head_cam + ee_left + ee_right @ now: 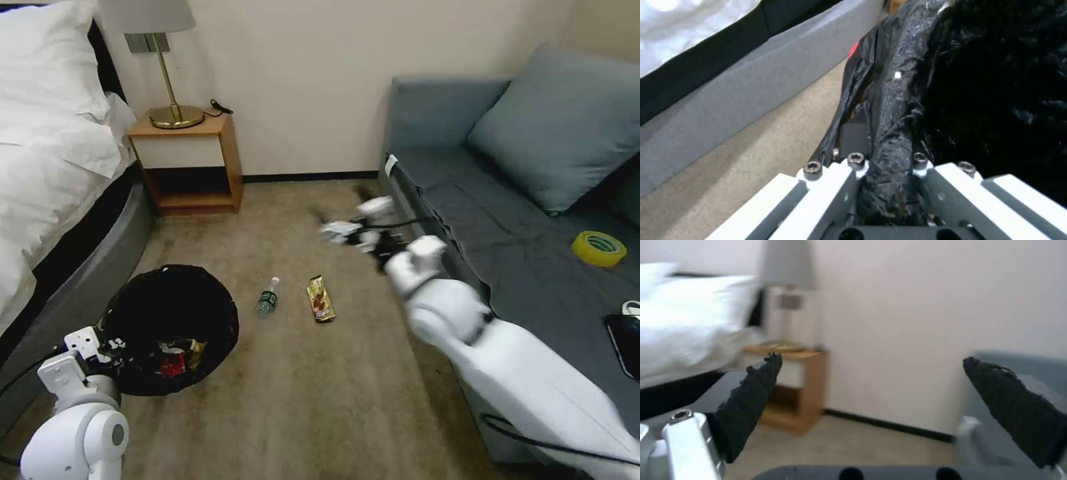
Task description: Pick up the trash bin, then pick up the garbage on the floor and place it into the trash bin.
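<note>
the left gripper (889, 173) is clamping the rim of the trash bin (170, 327), its white fingers pinching a fold of crinkled black liner between them. the bin is held up off the carpet at the near left, just beside the grey base of the bed (60, 287), with red and gold-brown scraps lying inside it on the glossy black plastic.

the right gripper (343, 232) is hanging above the carpet near the front edge of the sofa (507, 253), blurred in the head view. in the right wrist view its two dark, rough-surfaced pads (751, 400) are standing wide apart with nothing between them, facing toward the wall and the nightstand (190, 160) rather than down at the floor.

two pieces of garbage are lying on the open carpet between the bin and the sofa. the small clear bottle (268, 297) with a green label is resting on its side, long axis running roughly away from the robot, cap toward the wall. the flat gold-brown snack wrapper (321, 299) is lying just beside it on the sofa side, also lengthwise away from the robot. both are sitting below and to the left of the right gripper, which is the nearer and the free one; judging from this, it would need to tip downward and come in across the short width of whichever piece it takes.
</note>
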{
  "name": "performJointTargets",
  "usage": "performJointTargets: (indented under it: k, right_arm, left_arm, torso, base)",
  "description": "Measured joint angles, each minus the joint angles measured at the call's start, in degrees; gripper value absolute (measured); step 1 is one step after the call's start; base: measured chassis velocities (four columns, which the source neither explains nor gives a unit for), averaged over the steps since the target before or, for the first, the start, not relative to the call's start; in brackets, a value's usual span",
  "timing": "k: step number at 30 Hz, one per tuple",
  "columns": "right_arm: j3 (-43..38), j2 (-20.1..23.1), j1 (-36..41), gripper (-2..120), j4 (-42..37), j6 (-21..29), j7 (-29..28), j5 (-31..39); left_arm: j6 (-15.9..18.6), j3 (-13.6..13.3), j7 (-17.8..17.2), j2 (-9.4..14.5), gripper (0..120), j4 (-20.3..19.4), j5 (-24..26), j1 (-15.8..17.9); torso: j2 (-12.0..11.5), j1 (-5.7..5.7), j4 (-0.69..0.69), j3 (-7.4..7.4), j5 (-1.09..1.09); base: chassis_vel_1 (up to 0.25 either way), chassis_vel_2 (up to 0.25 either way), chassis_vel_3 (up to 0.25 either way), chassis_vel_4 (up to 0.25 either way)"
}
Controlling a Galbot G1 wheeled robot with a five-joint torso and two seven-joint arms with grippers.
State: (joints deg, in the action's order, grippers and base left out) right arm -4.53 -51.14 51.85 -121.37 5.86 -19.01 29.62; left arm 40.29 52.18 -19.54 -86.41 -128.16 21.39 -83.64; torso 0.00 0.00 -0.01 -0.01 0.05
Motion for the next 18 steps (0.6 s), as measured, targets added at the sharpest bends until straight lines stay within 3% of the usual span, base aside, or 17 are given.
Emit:
performJointTargets:
  k: [3,6,8,11,18]
  right_arm:
    - [-7.62,-1.57,9.25,100,-5.92,0.98,-3.65,-3.33]
    - [-9.95,-3.49,14.61,100,-8.98,1.45,-5.13,-5.00]
    - [-10.20,-4.11,16.41,100,-9.63,1.52,-5.43,-5.57]
    - [-9.74,-8.40,24.39,100,-11.42,1.15,-5.58,-9.01]
    - [-7.54,-13.99,29.73,100,-10.76,-1.82,-2.61,-14.75]
  left_arm:
    - [0.00,0.29,0.06,0.13,2,-0.01,0.32,0.04]
    - [-0.01,0.59,0.07,0.24,2,0.02,0.46,0.02]
    - [-0.02,0.68,0.09,0.27,2,0.02,0.60,0.02]
    - [-0.05,1.15,0.12,0.47,2,-0.01,1.24,-0.07]
    - [-0.08,2.07,0.14,0.75,2,-0.35,2.34,-0.25]
  torso:
    - [0.00,0.00,-0.01,0.00,-0.02]
    - [0.00,0.00,0.01,0.00,-0.06]
    - [0.00,0.00,0.02,0.00,-0.06]
    - [0.00,0.00,0.00,0.00,-0.05]
    - [0.01,0.00,0.01,0.00,-0.05]
  base:
    - [0.000,0.000,0.000,0.000]
    - [0.000,0.000,0.000,0.000]
    - [0.000,0.000,0.000,0.000]
    - [0.000,0.000,0.000,0.000]
    - [0.000,0.000,0.000,0.000]
